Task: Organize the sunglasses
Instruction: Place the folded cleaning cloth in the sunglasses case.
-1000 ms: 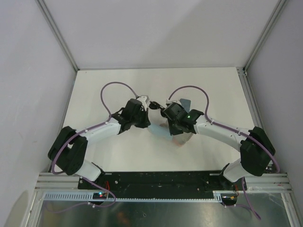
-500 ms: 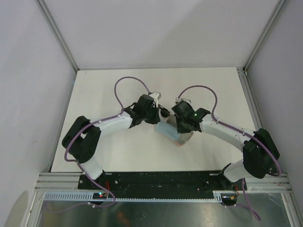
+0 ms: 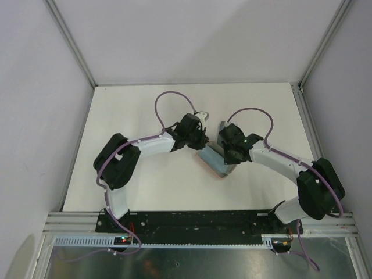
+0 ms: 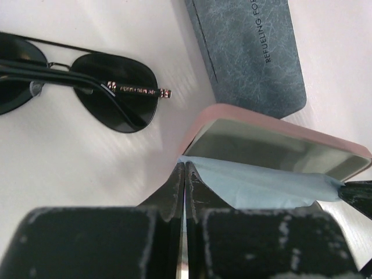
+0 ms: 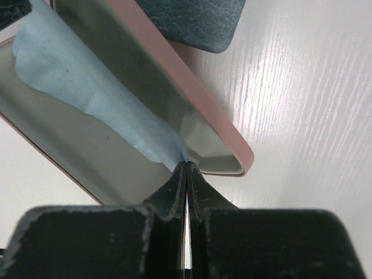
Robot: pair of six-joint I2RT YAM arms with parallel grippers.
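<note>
Left pincer [image 4: 183,174] pressed together on one corner of light-blue cloth [image 4: 261,187]; right pincer [image 5: 186,170] pinching the other end, over open pink case [image 4: 264,121]. Black wire sunglasses [image 4: 116,102] lie on surface [image 4: 87,168] beside it. I'd lower both ends evenly so the cloth lies flat inside.

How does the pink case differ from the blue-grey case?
The pink case lies open; the blue-grey case is shut. The pink case has a light-blue cloth in it; the blue-grey case shows none. The blue-grey case bears printed lettering; the pink case shows none. Both are oblong and lie on the white table.
</note>
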